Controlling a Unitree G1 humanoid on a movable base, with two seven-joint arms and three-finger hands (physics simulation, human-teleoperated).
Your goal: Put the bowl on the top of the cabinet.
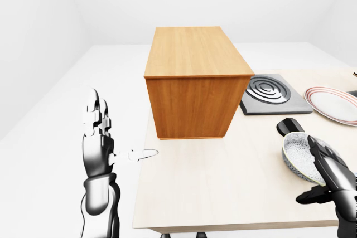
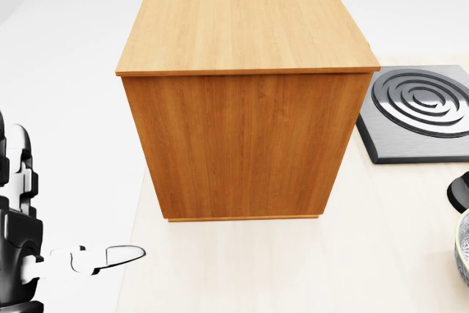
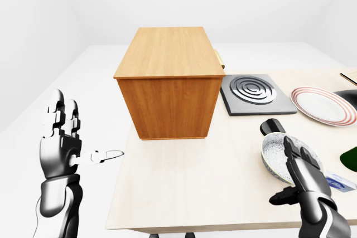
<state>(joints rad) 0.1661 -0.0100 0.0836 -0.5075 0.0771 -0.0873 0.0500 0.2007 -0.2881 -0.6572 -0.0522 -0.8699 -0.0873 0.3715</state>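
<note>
Right black-and-chrome hand (image 3: 304, 179) spreads open fingers over the speckled grey bowl (image 3: 277, 156) at the pale wooden table's (image 3: 195, 188) right edge, not gripping; the tall brown wooden cabinet (image 1: 195, 82) stands well apart; left hand (image 1: 99, 137) hovers open off the table's left.

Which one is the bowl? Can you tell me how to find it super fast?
Start at the big wooden cabinet on the table and go toward the right-eye view's lower right, past the dark ringed hob. The bowl sits beside the right hand, whose fingers rest over its rim. It is deep and speckled inside, unlike the flat red-rimmed plate.
</note>
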